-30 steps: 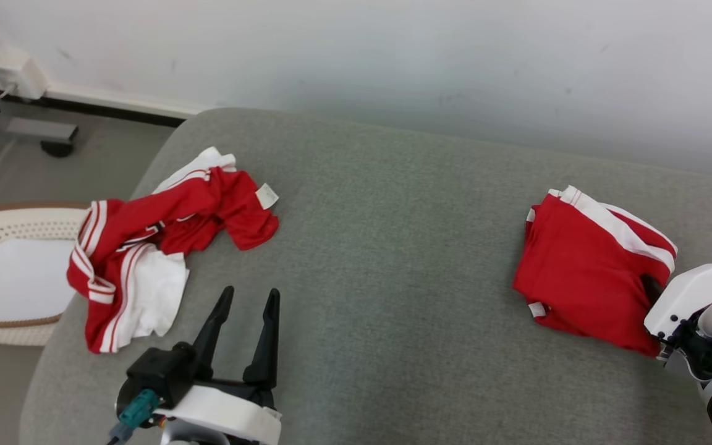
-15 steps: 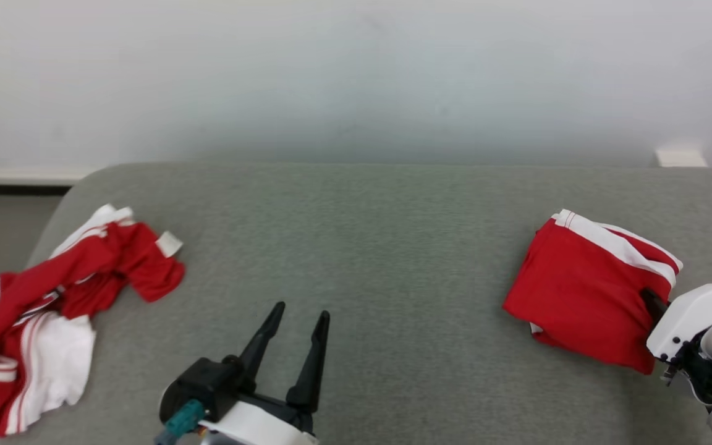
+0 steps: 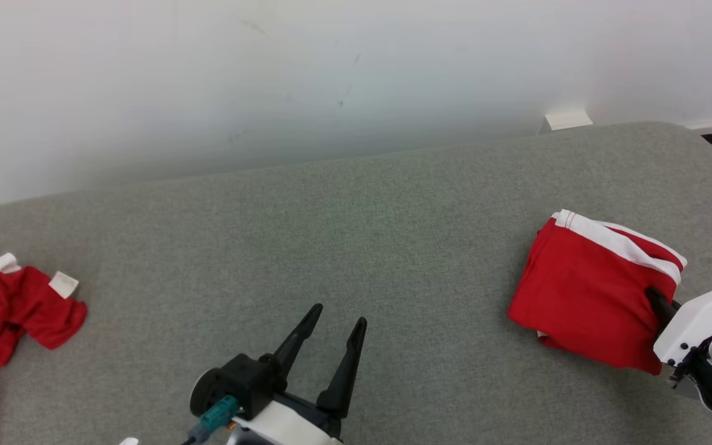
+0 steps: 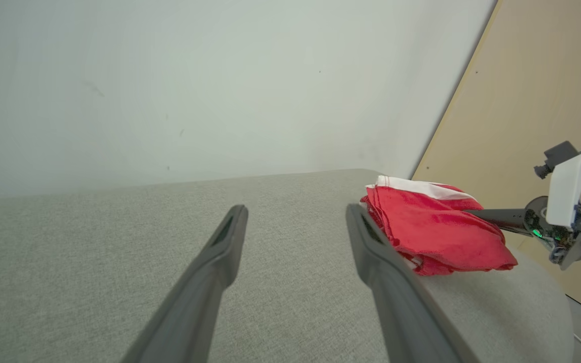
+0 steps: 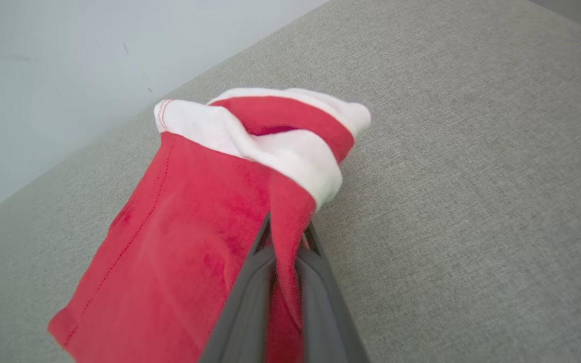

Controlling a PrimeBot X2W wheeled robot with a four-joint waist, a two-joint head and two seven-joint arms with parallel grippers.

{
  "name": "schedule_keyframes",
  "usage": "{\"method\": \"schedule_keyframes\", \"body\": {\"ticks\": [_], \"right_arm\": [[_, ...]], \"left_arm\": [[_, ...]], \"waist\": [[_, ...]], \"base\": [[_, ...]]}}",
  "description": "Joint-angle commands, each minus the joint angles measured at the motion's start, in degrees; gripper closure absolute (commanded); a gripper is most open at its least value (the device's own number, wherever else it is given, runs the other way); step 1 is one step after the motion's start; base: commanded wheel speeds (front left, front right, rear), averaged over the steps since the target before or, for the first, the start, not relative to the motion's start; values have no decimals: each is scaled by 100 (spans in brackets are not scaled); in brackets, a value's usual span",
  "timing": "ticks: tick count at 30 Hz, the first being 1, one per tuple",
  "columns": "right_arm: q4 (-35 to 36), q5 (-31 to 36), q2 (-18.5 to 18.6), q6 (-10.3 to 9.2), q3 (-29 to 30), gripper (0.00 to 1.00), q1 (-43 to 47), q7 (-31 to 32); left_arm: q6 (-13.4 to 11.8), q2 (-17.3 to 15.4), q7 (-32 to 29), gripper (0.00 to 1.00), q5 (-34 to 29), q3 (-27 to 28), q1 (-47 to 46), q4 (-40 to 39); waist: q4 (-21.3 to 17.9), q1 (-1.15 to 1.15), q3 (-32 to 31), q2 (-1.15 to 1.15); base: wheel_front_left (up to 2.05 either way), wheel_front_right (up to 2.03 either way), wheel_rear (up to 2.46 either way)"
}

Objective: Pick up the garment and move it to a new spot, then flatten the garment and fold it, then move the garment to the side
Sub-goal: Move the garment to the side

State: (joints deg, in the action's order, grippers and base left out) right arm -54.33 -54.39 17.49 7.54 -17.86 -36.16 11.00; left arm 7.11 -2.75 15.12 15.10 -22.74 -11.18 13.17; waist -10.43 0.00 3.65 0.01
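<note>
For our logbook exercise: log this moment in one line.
right gripper: shut on folded garment | left gripper: open, empty

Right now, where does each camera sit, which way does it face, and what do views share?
Head view: on the head, looking down at the grey cushion; left gripper open at bottom, right gripper at the right edge.
Left wrist view: along its open fingers toward the wall.
Right wrist view: along its fingers, shut on the folded garment.
Shared: all three show the folded garment.
</note>
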Motion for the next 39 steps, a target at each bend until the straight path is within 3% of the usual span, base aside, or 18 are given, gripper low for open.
{"method": "schedule_keyframes", "body": {"ticks": [1, 6, 12, 18, 22, 27, 32, 33, 34, 35, 39], "right_arm": [[92, -51, 76, -11, -73, 100, -29, -76], [167, 179, 388, -11, -420, 100, -343, -54], [117, 709, 1035, -11, -931, 100, -955, -16], [-167, 1236, 1633, -12, -1218, 100, -1520, -46], [-562, 1941, 2148, -12, -1529, 100, -2050, -112], [-908, 2486, 2383, -13, -1727, 100, -2385, -249], [-1384, 2838, 2261, -13, -1747, 100, -2593, -472], [-1450, 2891, 2230, -12, -1731, 72, -2629, -539], [-1529, 2959, 2211, -13, -1716, 58, -2660, -625], [-1602, 3014, 2183, -13, -1695, 0, -2676, -724], [-1821, 3342, 2121, -13, -1499, 0, -2750, -1224]], "left_arm": [[26, -27, 3, 0, -63, -17, -87, 18], [32, -31, 3, 0, -228, -2, -270, 55], [34, -136, 4, 0, -307, 102, -451, 39], [39, -183, 3, 0, -351, 103, -612, -22], [31, -231, 4, 0, -331, 125, -716, -86], [31, -246, 3, 0, -302, 154, -756, -124], [32, -244, 4, 0, -306, 168, -793, -150], [32, -241, 3, 0, -304, 172, -795, -143], [32, -239, 3, 0, -299, 176, -791, -133], [32, -235, 3, 0, -291, 182, -779, -121], [32, -217, 3, 0, -255, 209, -720, -83]], "waist": [[-8, 0, 194, -1], [165, 0, 654, -1], [412, 0, 1232, -1], [625, 0, 1634, -1], [780, 0, 1892, -1], [858, 0, 2036, -1], [885, 0, 2115, -1], [884, 0, 2109, -1], [879, 0, 2090, -1], [871, 0, 2063, -1], [819, 0, 1862, -1]], "base": [[0, 0, 0], [0, 0, 0], [0, 0, 0], [0, 0, 0], [0, 0, 0], [0, 0, 0], [0, 0, 0], [0, 0, 0], [0, 0, 0], [0, 0, 0], [0, 0, 0]]}}
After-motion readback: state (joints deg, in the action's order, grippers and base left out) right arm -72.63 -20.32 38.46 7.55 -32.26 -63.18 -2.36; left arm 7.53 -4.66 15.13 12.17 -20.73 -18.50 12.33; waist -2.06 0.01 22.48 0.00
